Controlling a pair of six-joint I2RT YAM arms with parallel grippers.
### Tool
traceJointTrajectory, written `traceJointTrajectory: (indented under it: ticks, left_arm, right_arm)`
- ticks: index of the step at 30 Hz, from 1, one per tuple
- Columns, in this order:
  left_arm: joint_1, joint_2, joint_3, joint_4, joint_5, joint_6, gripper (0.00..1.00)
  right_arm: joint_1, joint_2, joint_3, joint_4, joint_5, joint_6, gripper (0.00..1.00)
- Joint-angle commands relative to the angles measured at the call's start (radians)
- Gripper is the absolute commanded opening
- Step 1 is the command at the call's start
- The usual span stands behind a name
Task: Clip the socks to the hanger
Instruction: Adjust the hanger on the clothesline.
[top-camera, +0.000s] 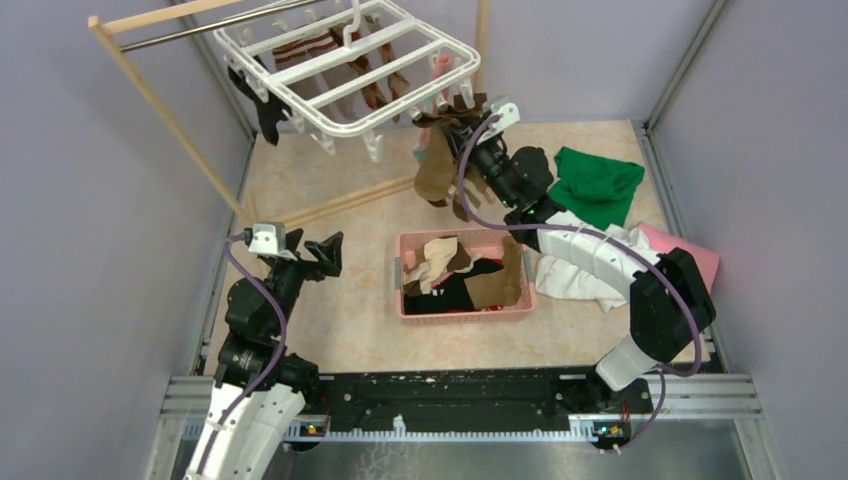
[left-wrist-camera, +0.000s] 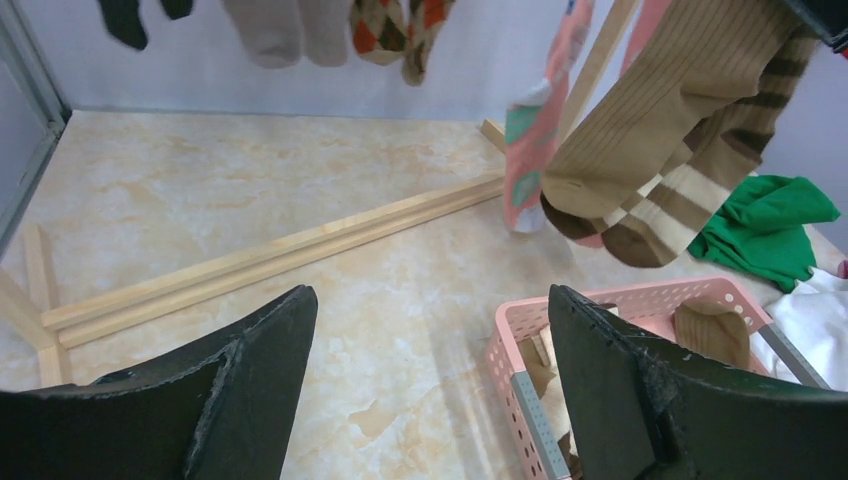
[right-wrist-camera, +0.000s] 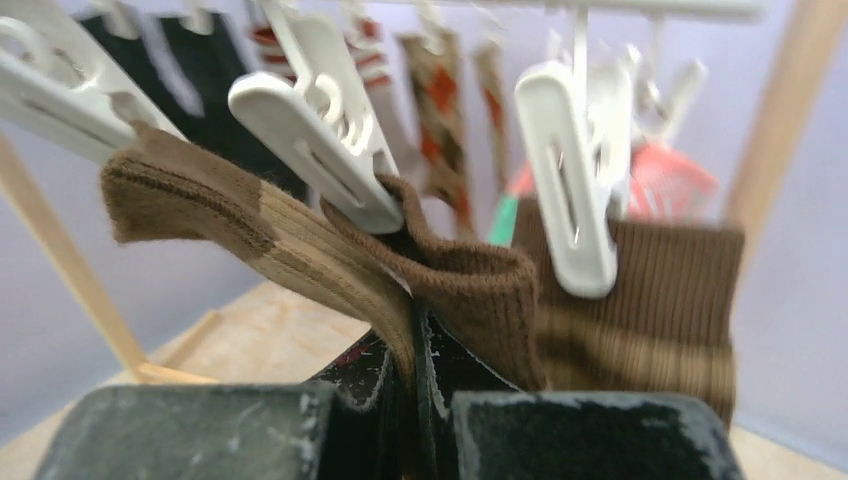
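The white grid hanger (top-camera: 345, 75) hangs at the back left with several socks clipped under it: black (top-camera: 268, 115), striped (top-camera: 300, 50) and argyle (top-camera: 370, 85). At its right corner my right gripper (top-camera: 458, 122) is shut on the cuff of a brown-and-tan ribbed sock (right-wrist-camera: 300, 240), which dangles below (top-camera: 435, 170). A white clip (right-wrist-camera: 330, 130) touches that cuff's fold; a second clip (right-wrist-camera: 570, 180) holds a brown striped sock (right-wrist-camera: 650, 300). My left gripper (top-camera: 325, 255) stands open and empty well above the table, left of the basket. More socks (top-camera: 450, 262) lie in the basket.
The pink basket (top-camera: 465, 313) sits mid-table. Green (top-camera: 595, 185), white (top-camera: 585, 265) and pink (top-camera: 690, 250) cloths lie to its right. The wooden rack (top-camera: 160, 100) carries the hanger; its base bar (left-wrist-camera: 280, 255) runs across the floor behind my left gripper (left-wrist-camera: 430, 330).
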Motion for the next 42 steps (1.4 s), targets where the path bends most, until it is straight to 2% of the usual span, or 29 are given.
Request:
traceJointTrajectory:
  ticks: [1,10,19,28,36,42]
  left_arm:
    - [0.001,0.026,0.002,0.101,0.042,-0.002,0.92]
    - [0.001,0.059,0.01,0.15,0.128,-0.025,0.93]
    - [0.001,0.062,0.009,0.249,0.23,-0.043,0.97]
    - [0.001,0.066,-0.001,0.289,0.271,-0.06,0.98]
    - [0.001,0.093,-0.016,0.359,0.294,-0.093,0.98]
    - [0.001,0.124,-0.006,0.389,0.309,-0.107,0.98]
  right_arm:
    - [-0.085,0.006,0.054,-0.096,0.018,0.04,0.0]
    - [-0.186,0.144,0.249,-0.173,-0.049,0.064,0.0]
    - [-0.219,0.334,0.504,-0.279,-0.088,0.124,0.0]
    - [-0.237,0.484,0.727,-0.346,-0.118,0.19,0.0]
    - [-0.269,0.614,0.976,-0.489,-0.141,0.25,0.0]
    - [-0.269,0.625,1.006,-0.556,-0.062,0.244,0.0]
